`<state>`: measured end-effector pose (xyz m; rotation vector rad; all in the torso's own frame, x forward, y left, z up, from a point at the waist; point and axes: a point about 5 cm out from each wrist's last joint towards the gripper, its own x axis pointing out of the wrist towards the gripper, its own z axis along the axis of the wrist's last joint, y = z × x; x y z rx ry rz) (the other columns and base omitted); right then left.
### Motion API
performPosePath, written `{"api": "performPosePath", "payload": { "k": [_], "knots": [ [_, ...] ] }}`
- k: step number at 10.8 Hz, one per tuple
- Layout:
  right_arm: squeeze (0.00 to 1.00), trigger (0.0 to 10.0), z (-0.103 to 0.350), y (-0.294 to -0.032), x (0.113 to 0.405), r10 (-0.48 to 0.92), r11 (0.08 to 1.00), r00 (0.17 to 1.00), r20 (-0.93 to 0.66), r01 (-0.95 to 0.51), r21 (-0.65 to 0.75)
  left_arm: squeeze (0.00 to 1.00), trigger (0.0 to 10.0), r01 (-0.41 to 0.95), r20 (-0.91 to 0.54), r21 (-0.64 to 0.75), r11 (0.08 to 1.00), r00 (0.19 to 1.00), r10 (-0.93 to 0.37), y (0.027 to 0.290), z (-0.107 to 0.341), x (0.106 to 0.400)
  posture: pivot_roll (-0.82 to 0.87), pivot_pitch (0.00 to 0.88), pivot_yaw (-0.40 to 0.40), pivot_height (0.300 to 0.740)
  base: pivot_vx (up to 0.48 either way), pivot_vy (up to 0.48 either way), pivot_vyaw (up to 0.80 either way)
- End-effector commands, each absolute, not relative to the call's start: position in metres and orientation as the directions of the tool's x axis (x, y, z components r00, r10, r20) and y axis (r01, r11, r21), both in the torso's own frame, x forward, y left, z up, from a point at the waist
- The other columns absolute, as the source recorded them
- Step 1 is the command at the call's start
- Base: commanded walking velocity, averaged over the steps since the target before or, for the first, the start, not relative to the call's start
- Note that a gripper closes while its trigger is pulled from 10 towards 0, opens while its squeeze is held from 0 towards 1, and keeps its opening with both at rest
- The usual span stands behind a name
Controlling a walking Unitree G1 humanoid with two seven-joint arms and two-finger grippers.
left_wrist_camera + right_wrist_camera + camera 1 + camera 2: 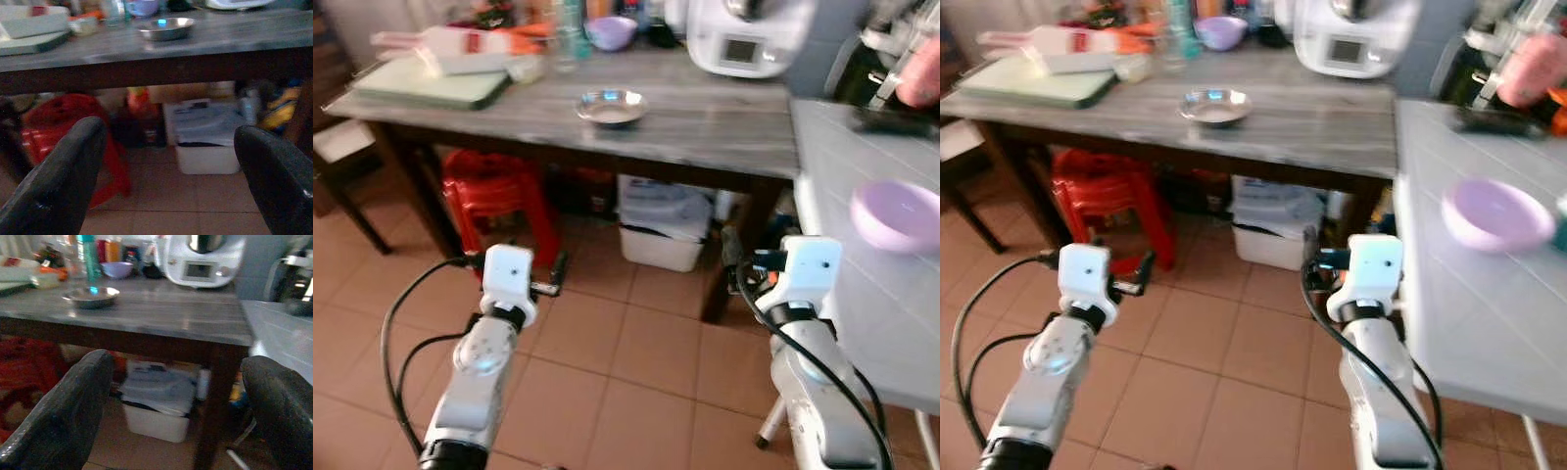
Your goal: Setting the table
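A shallow steel bowl (612, 106) sits on the grey wooden table (705, 132) ahead. A lilac bowl (895, 215) rests on the pale table (862, 294) to my right, and a second lilac bowl (611, 31) stands at the back of the wooden table. Both arms are held just above table height over the tiled floor, short of the table. My left gripper (168, 171) is open with nothing between its fingers (58, 181). My right gripper (178, 406) is open and empty too, facing the table's edge.
Under the wooden table stand a red plastic stool (494, 191) and a white lidded bin (663, 227). A white kitchen appliance (744, 34), a green tray (431, 83) and bottles crowd the table's back. A dark chair (337, 157) stands at far left.
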<state>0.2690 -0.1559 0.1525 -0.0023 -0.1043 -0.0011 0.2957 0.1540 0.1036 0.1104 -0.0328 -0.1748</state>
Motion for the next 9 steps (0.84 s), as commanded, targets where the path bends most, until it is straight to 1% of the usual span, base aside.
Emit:
{"api": "performPosePath", "payload": {
  "k": [1,3,9],
  "knots": [
    [0.00,10.0,0.1547,-0.1554,0.2696,-0.004,1.000,0.993,0.115,0.005,-0.002,0.00,10.0,0.171,0.014,0.121,0.978,0.985,-0.174,0.1574,0.1029,0.2949,0.07,0.073,-0.016,0.740,0.000,-0.341,0.00],
    [0.00,10.0,0.1607,-0.1555,0.2709,-0.006,1.000,0.990,0.140,0.007,-0.001,0.00,10.0,0.173,0.009,0.118,0.978,0.985,-0.175,0.1569,0.1022,0.2957,0.07,0.072,-0.016,0.740,0.000,-0.347,0.00],
    [0.00,10.0,0.1622,-0.1543,0.2721,-0.010,1.000,0.989,0.149,0.010,0.001,0.00,10.0,0.176,0.005,0.114,0.978,0.984,-0.178,0.1551,0.1015,0.2962,0.06,0.077,-0.018,0.740,0.000,-0.350,0.00]
  ]
}}
